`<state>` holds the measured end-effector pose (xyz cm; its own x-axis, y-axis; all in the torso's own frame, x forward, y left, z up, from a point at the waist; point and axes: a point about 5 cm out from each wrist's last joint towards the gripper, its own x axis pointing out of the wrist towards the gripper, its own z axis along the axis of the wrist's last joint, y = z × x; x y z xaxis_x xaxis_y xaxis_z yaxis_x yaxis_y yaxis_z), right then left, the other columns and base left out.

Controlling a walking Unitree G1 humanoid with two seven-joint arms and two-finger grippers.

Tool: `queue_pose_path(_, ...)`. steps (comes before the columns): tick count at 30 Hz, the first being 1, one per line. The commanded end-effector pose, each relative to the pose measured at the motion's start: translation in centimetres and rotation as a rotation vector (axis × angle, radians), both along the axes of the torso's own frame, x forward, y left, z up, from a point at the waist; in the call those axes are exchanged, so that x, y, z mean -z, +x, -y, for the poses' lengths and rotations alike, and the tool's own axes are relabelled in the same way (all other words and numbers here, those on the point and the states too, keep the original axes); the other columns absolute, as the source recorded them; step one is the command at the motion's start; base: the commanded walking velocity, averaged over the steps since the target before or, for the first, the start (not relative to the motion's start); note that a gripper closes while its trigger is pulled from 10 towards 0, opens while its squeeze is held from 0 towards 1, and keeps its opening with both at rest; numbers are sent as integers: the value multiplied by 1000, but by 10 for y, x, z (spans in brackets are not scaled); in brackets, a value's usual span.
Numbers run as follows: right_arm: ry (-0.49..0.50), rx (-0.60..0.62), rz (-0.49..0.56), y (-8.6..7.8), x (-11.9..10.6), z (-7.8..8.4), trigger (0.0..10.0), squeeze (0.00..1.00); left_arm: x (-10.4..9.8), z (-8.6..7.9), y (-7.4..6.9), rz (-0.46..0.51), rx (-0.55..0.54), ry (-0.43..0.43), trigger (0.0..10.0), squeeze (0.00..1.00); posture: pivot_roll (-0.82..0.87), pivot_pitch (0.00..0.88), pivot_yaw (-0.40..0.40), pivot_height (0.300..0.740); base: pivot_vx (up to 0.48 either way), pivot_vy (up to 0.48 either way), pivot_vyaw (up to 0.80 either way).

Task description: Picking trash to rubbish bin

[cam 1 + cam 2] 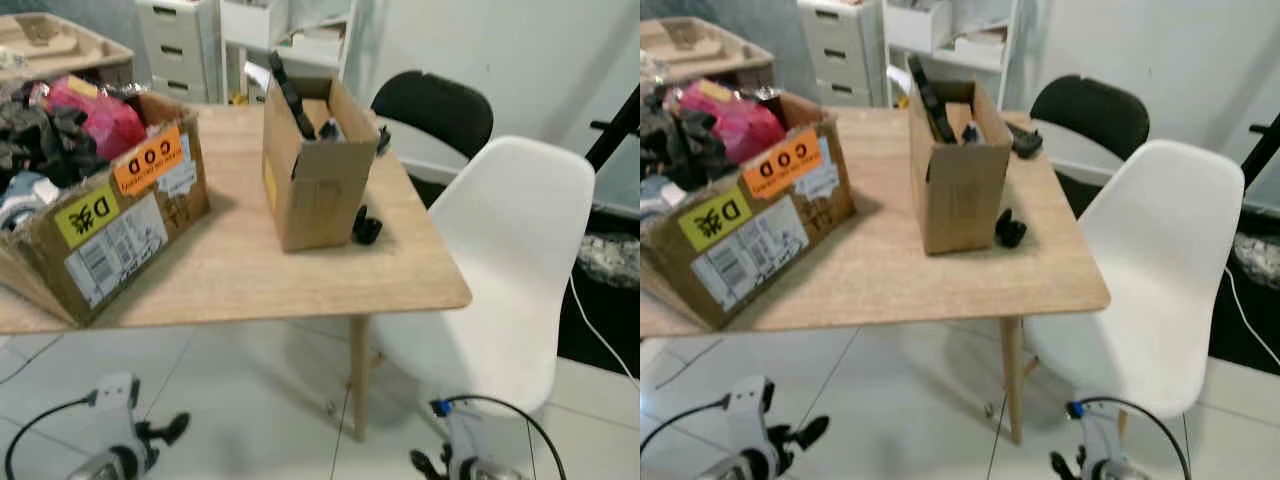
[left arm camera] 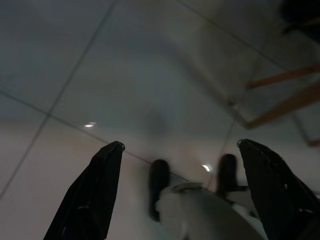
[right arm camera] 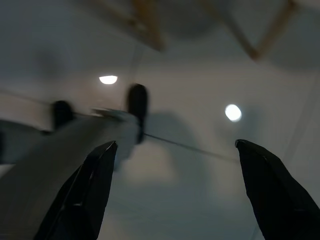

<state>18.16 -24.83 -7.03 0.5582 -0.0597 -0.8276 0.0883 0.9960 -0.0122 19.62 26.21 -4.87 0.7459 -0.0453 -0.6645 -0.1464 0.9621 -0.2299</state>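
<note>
A wooden table (image 1: pixel 250 270) stands ahead of me. On it, an upright small carton (image 1: pixel 315 170) holds long black items. A small black object (image 1: pixel 367 227) lies on the tabletop beside that carton. A large open carton (image 1: pixel 130 215) at the left is stuffed with dark cloth and a pink bag (image 1: pixel 100 120). Both arms hang low over the tiled floor. My left gripper (image 1: pixel 165 432) is open, its fingers (image 2: pixel 100 190) spread wide with nothing between them. My right gripper (image 1: pixel 432 465) is also open, with fingers (image 3: pixel 87 195) far apart over bare floor.
A white chair (image 1: pixel 510 260) stands right of the table, with a black chair (image 1: pixel 435 105) behind it. White drawers (image 1: pixel 180 45) and shelves line the back wall. A cable (image 1: pixel 600 330) runs over the floor at the right. Open tiled floor lies in front of the table.
</note>
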Motion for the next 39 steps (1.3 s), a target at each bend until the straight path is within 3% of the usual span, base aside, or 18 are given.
queue_pose_path(1, -73, 222, -35, -21, 5, 20, 10000, 0, 18, 4, -21, -139, -79, 67, 10000, 0, 40, 73, -13, 740, 0, 0, 0)
queue_pose_path(3, -109, 353, -65, -36, 8, 30, 10000, 0, 30, 8, -36, -248, -121, 119, 10000, 0, 44, 70, -13, 740, 0, 0, 0)
queue_pose_path(6, -85, 380, -80, -40, 13, 22, 10000, 0, 38, 16, -46, -318, -80, 180, 10000, 0, 49, 59, -14, 740, 0, 0, 0)
queue_pose_path(7, -85, 380, -80, -40, 13, 22, 10000, 0, 38, 16, -46, -318, -80, 180, 10000, 0, 49, 59, -14, 740, 0, 0, 0)
queue_pose_path(11, 10, 425, -47, -28, 15, -1, 10000, 0, 44, 36, -50, -332, 85, 274, 10000, 0, 64, 57, -20, 740, 0, 0, 0)
queue_pose_path(13, 20, 432, -44, -25, 15, -4, 10000, 0, 45, 37, -53, -341, 103, 286, 10000, 0, 66, 57, -20, 740, 0, 0, 0)
queue_pose_path(19, 31, 303, -44, -12, 16, -27, 10000, 0, 54, 42, -74, -407, 229, 363, 10000, 0, 92, 61, -25, 740, 0, 0, 0)
queue_pose_path(20, 12, 248, -53, -11, 16, -32, 10000, 0, 56, 45, -81, -425, 288, 386, 10000, 0, 102, 65, -32, 740, 0, 0, 0)
queue_pose_path(24, -18, 153, -82, -15, 19, -39, 10000, 0, 59, 49, -89, -453, 288, 380, 10000, 0, 113, 72, -38, 740, 0, 0, 0)
queue_pose_path(33, -39, 84, -94, -16, 20, -41, 10000, 0, 61, 56, -91, -449, 306, 343, 10000, 0, 113, 82, -47, 740, 0, 0, 0)
queue_pose_path(39, -56, 8, -100, -13, 19, -43, 10000, 0, 61, 62, -87, -448, 403, 374, 10000, 0, 100, 86, -53, 740, 0, 0, 0)
